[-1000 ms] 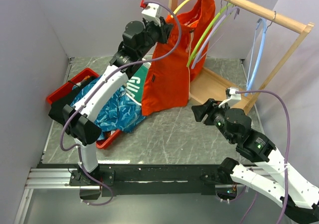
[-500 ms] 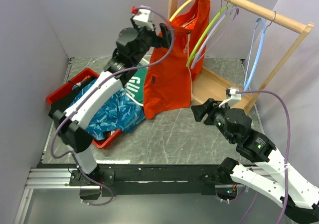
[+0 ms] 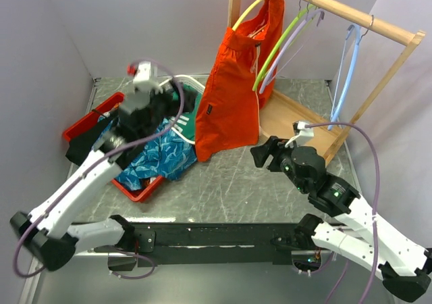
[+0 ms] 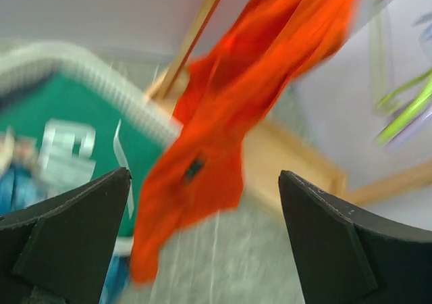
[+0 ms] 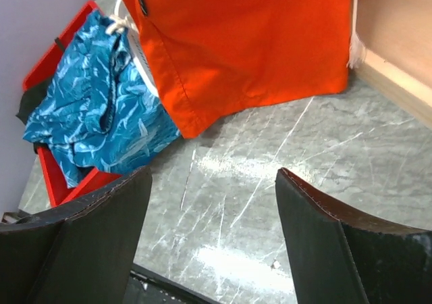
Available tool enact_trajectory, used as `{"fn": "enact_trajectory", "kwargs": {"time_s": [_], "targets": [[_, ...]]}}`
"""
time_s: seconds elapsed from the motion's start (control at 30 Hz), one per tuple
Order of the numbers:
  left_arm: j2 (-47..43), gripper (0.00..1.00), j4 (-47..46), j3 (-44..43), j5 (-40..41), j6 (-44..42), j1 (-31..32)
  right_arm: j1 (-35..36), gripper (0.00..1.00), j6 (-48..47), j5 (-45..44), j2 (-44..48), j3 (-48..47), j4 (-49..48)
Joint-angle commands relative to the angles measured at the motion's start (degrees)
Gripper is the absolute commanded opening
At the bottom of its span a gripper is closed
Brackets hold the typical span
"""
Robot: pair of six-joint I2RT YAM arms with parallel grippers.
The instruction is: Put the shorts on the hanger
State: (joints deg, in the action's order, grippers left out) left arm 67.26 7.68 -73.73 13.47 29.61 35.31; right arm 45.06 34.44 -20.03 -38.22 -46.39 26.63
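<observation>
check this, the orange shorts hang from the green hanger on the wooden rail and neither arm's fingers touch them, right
No: the shorts hang from the yellow hanger, not the green hanger, as the top external view shows. It is on the wooden rail, and neither left fingers nor right fingers touch them.

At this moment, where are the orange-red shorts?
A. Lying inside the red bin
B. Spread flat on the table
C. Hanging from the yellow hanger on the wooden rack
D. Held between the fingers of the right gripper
C: in the top view the shorts hang down from the yellow hanger, which is hooked on the wooden rack.
</observation>
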Motion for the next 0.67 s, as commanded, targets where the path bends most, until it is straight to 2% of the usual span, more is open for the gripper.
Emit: {"fn": "enact_trajectory", "kwargs": {"time_s": [0.0, 0.13, 0.3, 0.63], "targets": [[-7.4, 0.96, 7.8, 13.0, 3.7, 10.1, 3.1, -0.2, 0.82, 1.2, 1.0, -0.9, 2.7, -4.3], [-14.9, 0.96, 9.3, 23.6, 6.3, 14.7, 7.2, -0.2, 0.83, 2.6, 1.2, -1.0, 6.2, -6.8], [-19.0, 0.97, 10.1, 33.6, 9.3, 20.7, 13.1, -0.1, 0.84, 4.4, 2.5, -0.2, 10.4, -10.5], [-25.4, 0.96, 9.7, 38.2, 8.6, 21.5, 14.6, -0.2, 0.87, 5.9, 1.4, 1.3, 14.1, -11.6]]}}
